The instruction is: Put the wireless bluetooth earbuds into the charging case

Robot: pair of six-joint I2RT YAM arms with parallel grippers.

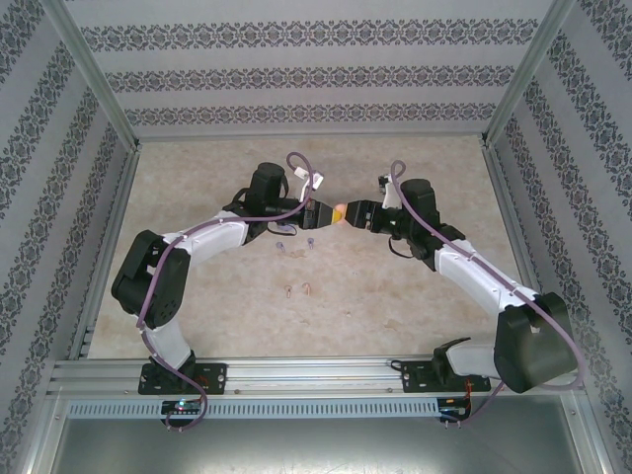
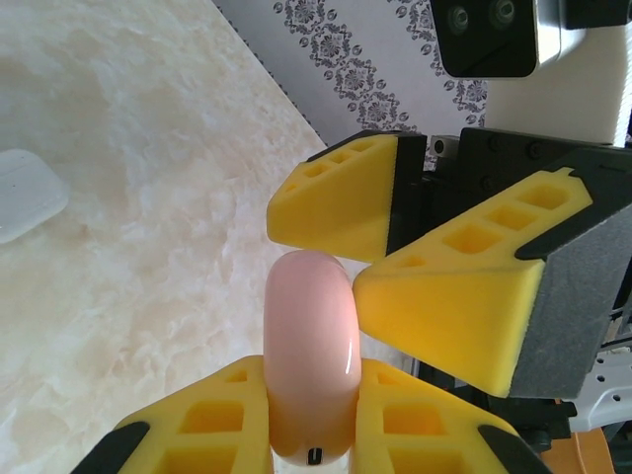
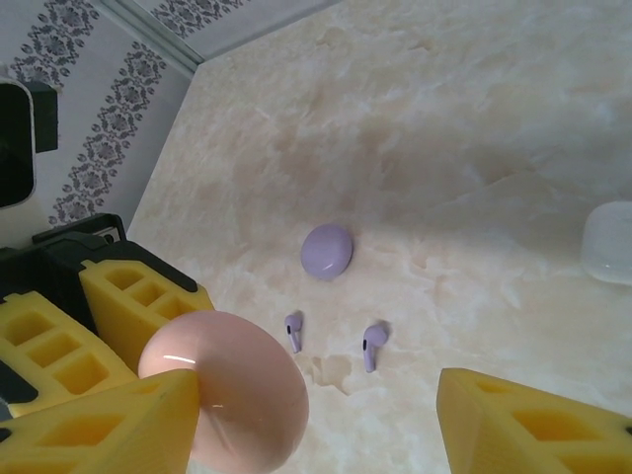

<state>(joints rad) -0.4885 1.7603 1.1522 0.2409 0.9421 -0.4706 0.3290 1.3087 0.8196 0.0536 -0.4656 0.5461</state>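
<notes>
Arms meeting in mid-air over the surface (image 1: 395, 296), seen from the top: left arm (image 1: 217, 237) and right arm (image 1: 464, 262) tip to tip, pink charging case (image 1: 338, 213) between. Closer, from the left wrist: left fingers (image 2: 197, 420) clenched on that case. From the right wrist: right fingers (image 3: 533, 425) spread wide, released, one just beside the case. Below on the surface, two purplish earbuds (image 3: 293, 331) near a closed purple case (image 3: 327, 250); pinkish earbuds (image 1: 308, 288) nearer the bases.
</notes>
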